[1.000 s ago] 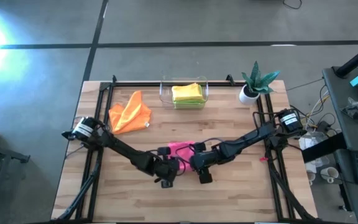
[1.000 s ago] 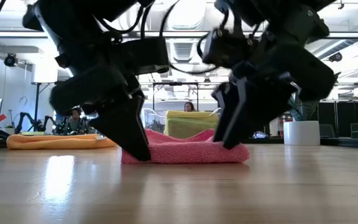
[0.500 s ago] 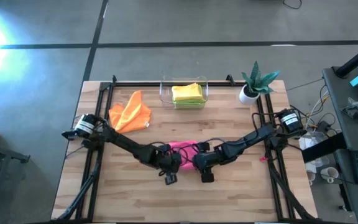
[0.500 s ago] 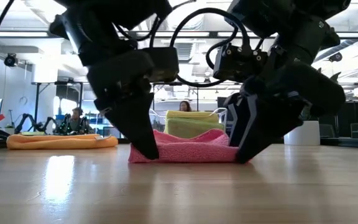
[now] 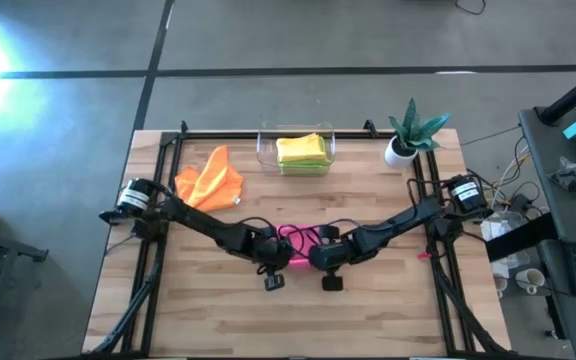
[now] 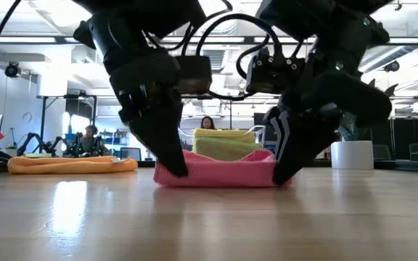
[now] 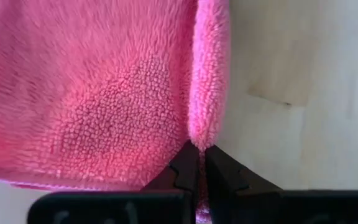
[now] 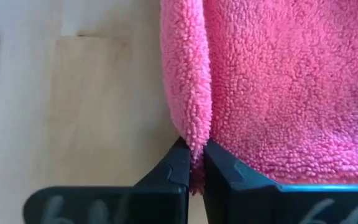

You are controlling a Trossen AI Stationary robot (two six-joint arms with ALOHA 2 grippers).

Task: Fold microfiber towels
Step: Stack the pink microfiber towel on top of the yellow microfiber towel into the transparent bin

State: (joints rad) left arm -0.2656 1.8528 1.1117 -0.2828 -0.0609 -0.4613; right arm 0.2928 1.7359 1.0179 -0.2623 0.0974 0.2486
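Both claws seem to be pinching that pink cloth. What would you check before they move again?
1. Left gripper shut on the pink towel edge: ok.
2. Right gripper shut on its other edge: ok.
3. Both grips level in the low view: ok.
4. Orange towel lies apart from the arms: ok.
5. Clear bin with the yellow towel is off the path: ok.
6. Layers aligned underneath: cannot tell.

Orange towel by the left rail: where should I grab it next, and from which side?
Judging from above, take the orange towel at its pointed corner toward the table's back edge, coming straight down. It lies crumpled and flat, so that peak looks easiest to pinch. Both grippers are shut on the pink towel.
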